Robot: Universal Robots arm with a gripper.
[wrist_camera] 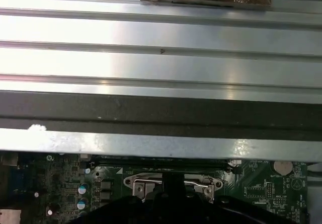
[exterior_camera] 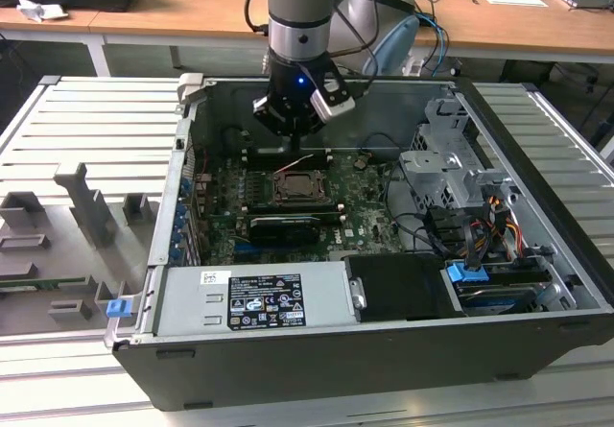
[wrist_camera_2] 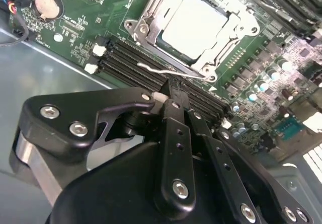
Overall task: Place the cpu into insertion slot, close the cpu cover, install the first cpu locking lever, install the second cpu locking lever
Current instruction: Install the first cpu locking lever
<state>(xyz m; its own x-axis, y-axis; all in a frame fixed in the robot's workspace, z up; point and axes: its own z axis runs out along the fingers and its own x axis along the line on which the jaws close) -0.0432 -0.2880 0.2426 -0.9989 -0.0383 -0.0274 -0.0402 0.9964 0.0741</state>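
The cpu (wrist_camera_2: 193, 25) lies flat in the insertion slot (exterior_camera: 297, 189) on the green board, its silver top showing through the window of the cpu cover (wrist_camera_2: 151, 13). The cover is folded down over it. A thin silver locking lever (wrist_camera_2: 151, 68) sticks up unlatched at the far side of the socket, slanting over the memory slots. My gripper (wrist_camera_2: 170, 87) stands shut with its black fingertips right at this lever, touching or just above it. In the exterior view my gripper (exterior_camera: 293, 149) hangs over the far edge of the socket. The socket (wrist_camera: 171, 186) also shows in the first wrist view.
Long black memory slots (wrist_camera_2: 131, 63) flank the socket, with a coin battery (wrist_camera_2: 48, 3) nearby. A black card (exterior_camera: 283, 225), the power supply (exterior_camera: 254, 297) and the drive cage (exterior_camera: 446, 173) with cables crowd the case. Grey fixtures (exterior_camera: 86, 201) stand on the slatted table.
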